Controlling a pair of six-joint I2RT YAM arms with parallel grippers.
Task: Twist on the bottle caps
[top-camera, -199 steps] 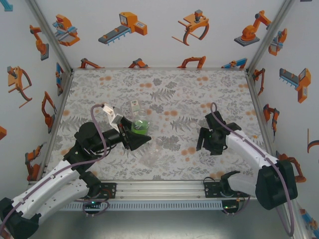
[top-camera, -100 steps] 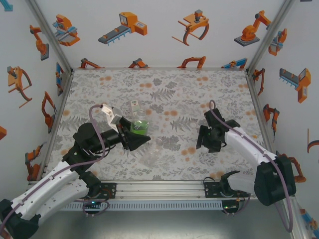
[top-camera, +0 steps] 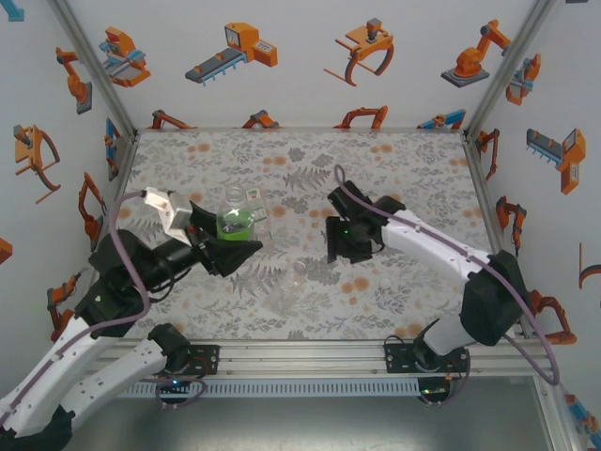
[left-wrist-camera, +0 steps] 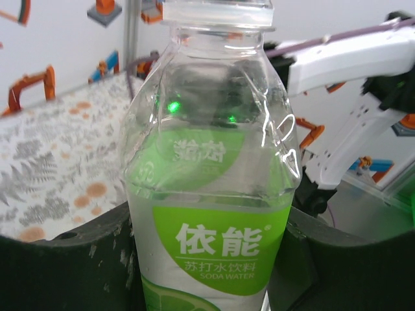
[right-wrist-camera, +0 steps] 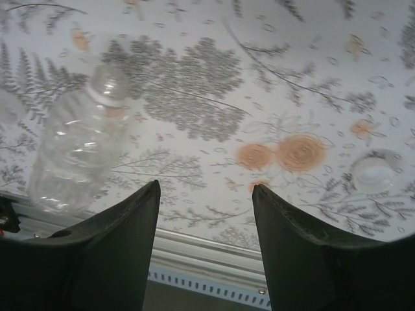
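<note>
My left gripper [top-camera: 239,244] is shut on the green-labelled bottle [top-camera: 235,224], holding it upright above the table's left middle. In the left wrist view that bottle [left-wrist-camera: 211,194] stands between my dark fingers [left-wrist-camera: 61,272]; its neck [left-wrist-camera: 217,13] is cut off by the top edge. Just behind it lies a bottle with a white label [top-camera: 256,207]. The plain bottle [top-camera: 289,287] lies on its side near the front centre, uncapped [right-wrist-camera: 78,155]. A small white cap [top-camera: 383,281] lies on the table [right-wrist-camera: 373,172]. My right gripper [top-camera: 343,240] hovers open and empty [right-wrist-camera: 206,188] between that bottle and the cap.
The patterned table [top-camera: 310,169] is walled on three sides by white panels with orange robot pictures. A metal rail [top-camera: 300,352] runs along the near edge [right-wrist-camera: 207,249]. My right arm [left-wrist-camera: 350,58] shows beyond the held bottle.
My left arm has pulled the green-labelled bottle leftward and up. My right arm has swung left from the right side toward the table's centre, its jaws narrowing slightly.
</note>
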